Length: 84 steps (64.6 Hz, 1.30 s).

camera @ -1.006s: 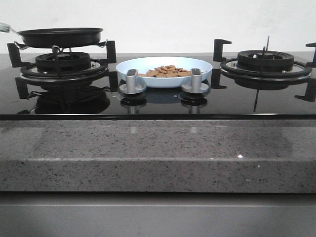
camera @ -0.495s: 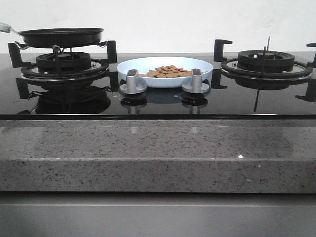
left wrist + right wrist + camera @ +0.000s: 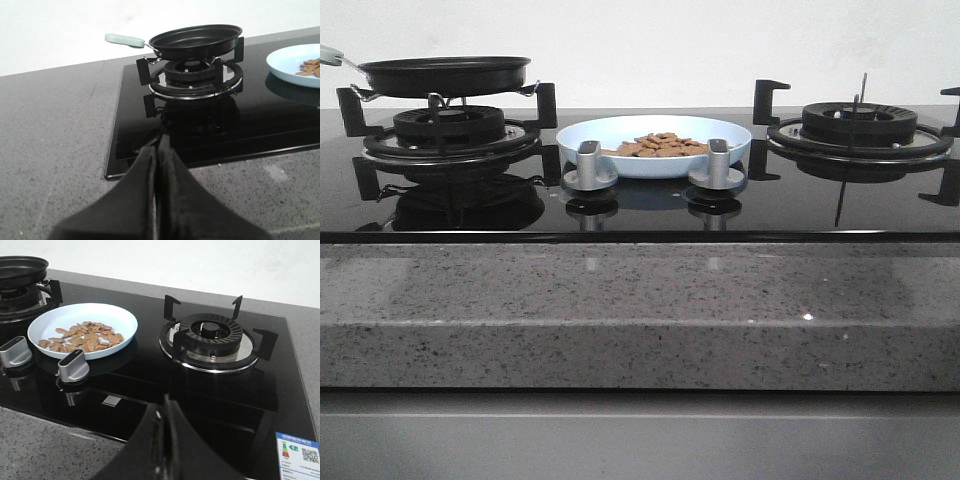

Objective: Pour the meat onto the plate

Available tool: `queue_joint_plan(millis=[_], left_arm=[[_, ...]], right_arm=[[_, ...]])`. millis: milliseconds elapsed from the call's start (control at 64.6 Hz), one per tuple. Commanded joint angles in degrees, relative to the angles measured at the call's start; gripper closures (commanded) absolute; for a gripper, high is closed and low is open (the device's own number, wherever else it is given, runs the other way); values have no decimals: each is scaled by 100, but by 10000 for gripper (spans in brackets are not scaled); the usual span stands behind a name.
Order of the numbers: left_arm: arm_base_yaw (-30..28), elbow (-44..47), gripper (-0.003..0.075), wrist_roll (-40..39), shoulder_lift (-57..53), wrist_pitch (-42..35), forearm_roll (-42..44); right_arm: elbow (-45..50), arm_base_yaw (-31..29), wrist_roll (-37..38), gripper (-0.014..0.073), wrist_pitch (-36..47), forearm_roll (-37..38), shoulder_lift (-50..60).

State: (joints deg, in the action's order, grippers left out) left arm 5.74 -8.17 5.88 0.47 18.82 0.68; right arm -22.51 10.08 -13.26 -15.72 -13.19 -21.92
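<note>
Each claw [image 3: 156,200] has black (matte) tapered fingers.

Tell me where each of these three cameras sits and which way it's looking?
Front: low before the counter, facing the plate of meat; no robot parts show.
Left wrist: on the left arm, facing the frying pan; shut left gripper shows.
Right wrist: facing the right burner; shut right gripper shows.
All share the plate.

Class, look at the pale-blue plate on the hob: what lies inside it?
The plate holds a flat scatter of tan meat chunks. The plate surface around them is visible.
</note>
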Motion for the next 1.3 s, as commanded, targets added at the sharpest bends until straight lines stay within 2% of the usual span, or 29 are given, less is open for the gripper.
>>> queue_joint_plan(millis=[0,124,309,356,1114,1284], left_arm=[[-82,103,741,-56,-185,-589,-254],[-363,388,741,-56,-177,-837,-451],[-630,877,741,-56,-177,-1652,-720],[-658,854,741,-56,-177,-1428,-720],[-668,866,741,-56,-164,-1424,-720],[-668,866,741,-56,-164,-1424,-720]], right_arm=[[-139,-28,-51,654,438,31,-30],[-139,-28,-51,654,413,31,-30],[-139,-28,-51,654,413,31,-30],[-139,-28,-51,654,413,31,-30],[-139,-28,-51,654,413,31,-30],[17,-37,84,654,661,47,-24]])
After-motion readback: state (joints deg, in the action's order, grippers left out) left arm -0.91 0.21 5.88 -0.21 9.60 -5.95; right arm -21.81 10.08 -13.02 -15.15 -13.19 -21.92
